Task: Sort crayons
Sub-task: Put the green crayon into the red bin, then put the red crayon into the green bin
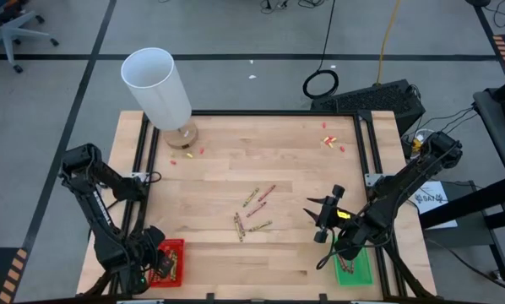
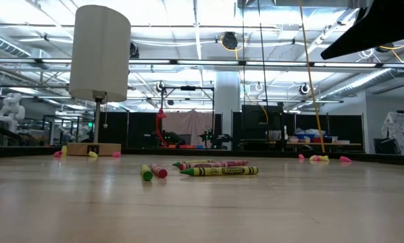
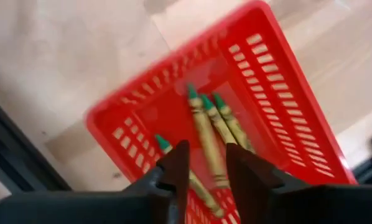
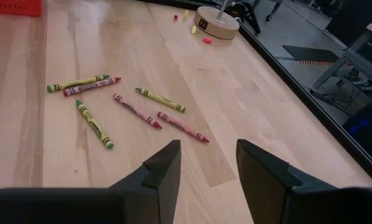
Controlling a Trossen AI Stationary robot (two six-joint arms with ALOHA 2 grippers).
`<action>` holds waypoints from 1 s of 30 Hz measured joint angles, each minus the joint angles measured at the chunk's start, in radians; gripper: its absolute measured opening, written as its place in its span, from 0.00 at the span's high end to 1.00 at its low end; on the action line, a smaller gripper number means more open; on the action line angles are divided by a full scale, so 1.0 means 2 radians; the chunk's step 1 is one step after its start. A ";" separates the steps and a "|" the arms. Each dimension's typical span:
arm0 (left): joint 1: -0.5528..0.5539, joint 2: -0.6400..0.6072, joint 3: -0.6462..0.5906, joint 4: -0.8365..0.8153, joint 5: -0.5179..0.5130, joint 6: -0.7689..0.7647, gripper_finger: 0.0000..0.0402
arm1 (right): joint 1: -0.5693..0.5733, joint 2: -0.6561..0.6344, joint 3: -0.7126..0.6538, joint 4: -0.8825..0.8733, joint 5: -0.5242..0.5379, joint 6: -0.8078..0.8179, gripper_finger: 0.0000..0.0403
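Several crayons [image 1: 254, 211], olive and reddish, lie loose on the middle of the wooden table; they also show in the right wrist view [image 4: 130, 106] and the low view [image 2: 219, 170]. A red tray [image 1: 175, 249] at the near left holds several olive, green-tipped crayons [image 3: 220, 121]. My left gripper [image 3: 208, 152] points down over this tray, fingers apart; one crayon shows in the gap, narrower than it. A green tray [image 1: 364, 274] at the near right holds crayons too. My right gripper [image 4: 208, 155] hovers open, right of the loose crayons, with nothing between its fingers.
A white lamp [image 1: 155, 84] on a round wooden base stands at the far left. Small red and yellow scraps [image 1: 330, 142] lie at the far right and near the lamp base. A black rail [image 1: 366, 143] frames the table. Bare wood lies between the trays.
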 joint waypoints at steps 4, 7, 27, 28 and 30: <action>0.000 -0.003 0.000 -0.017 0.001 0.001 0.65 | 0.000 0.000 0.000 0.000 0.000 -0.001 0.65; 0.000 -0.010 0.000 -0.028 -0.001 0.001 0.62 | -0.004 0.000 0.000 0.000 0.000 -0.001 0.65; 0.102 -0.025 0.000 -0.043 -0.280 0.289 0.62 | -0.186 0.000 0.000 0.076 -0.277 -0.272 0.65; 0.112 -0.025 0.000 -0.039 -0.290 0.310 0.62 | -0.199 0.000 0.000 0.073 -0.291 -0.286 0.65; 0.129 -0.025 0.000 -0.022 -0.312 0.350 0.62 | -0.222 0.000 -0.006 0.081 -0.321 -0.315 0.65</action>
